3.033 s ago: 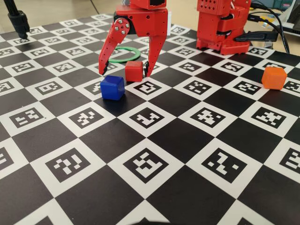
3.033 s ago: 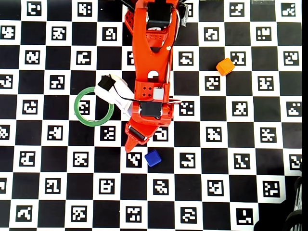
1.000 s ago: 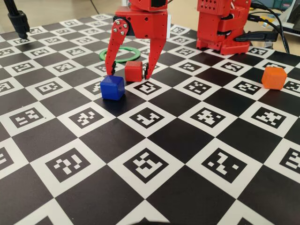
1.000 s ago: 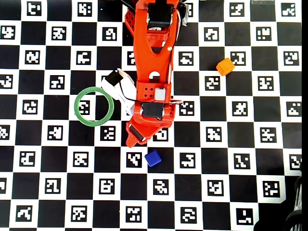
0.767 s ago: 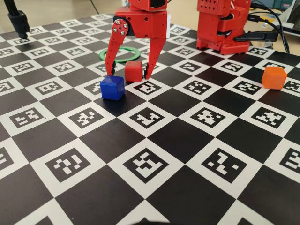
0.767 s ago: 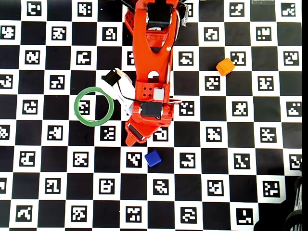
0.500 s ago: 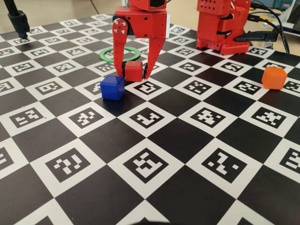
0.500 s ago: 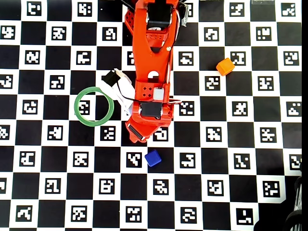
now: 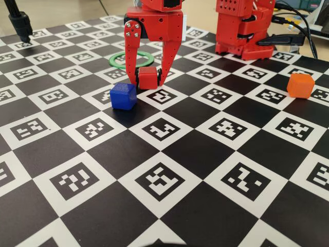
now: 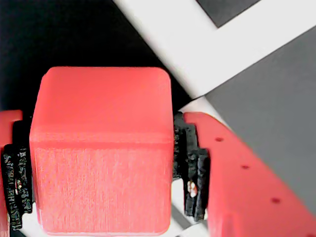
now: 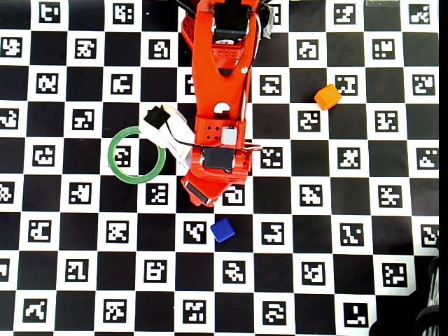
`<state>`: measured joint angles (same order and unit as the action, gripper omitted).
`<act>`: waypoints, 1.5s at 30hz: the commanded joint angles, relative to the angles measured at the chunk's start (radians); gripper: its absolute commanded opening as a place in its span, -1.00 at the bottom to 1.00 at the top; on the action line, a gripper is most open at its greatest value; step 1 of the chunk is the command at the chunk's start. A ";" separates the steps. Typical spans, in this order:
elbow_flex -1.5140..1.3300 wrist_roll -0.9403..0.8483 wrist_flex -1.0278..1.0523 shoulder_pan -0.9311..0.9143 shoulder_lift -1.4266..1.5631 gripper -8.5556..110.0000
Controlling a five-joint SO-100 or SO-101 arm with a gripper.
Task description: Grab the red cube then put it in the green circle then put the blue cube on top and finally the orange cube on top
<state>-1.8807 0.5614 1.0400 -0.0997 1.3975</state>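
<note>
The red cube [image 9: 148, 76] rests on the checkered board, and my gripper [image 9: 146, 83] is shut on it, one finger on each side. In the wrist view the red cube [image 10: 101, 148] fills the space between the black pads [image 10: 190, 165], which press on both its sides. The blue cube [image 9: 123, 95] sits just in front and to the left, apart from the fingers. Behind the gripper lies the green circle [image 9: 116, 64], empty. The orange cube [image 9: 300, 85] stands far right. In the overhead view my gripper [image 11: 201, 198] hides the red cube, with the blue cube [image 11: 222, 229] below it, the green circle [image 11: 110, 155] to its left and the orange cube [image 11: 327, 96] at upper right.
The arm's red base [image 9: 241, 31] stands at the back right with cables [image 9: 300, 25] beside it. A black stand [image 9: 20, 23] rises at the back left. A white wrist camera [image 11: 168, 129] sticks out from the arm over the ring's edge.
The finger on the left in the front view has swung inward from wide open until both fingers touch the red cube. The cubes and the ring have stayed where they were.
</note>
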 commanded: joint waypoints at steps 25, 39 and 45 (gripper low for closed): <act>0.390 -0.235 0.495 -0.063 0.259 -0.74; 0.449 -0.551 0.621 -0.224 0.290 -0.74; 0.451 -0.673 0.653 -0.281 0.331 -0.74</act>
<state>-1.5094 -0.0552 1.6720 -0.3513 1.6183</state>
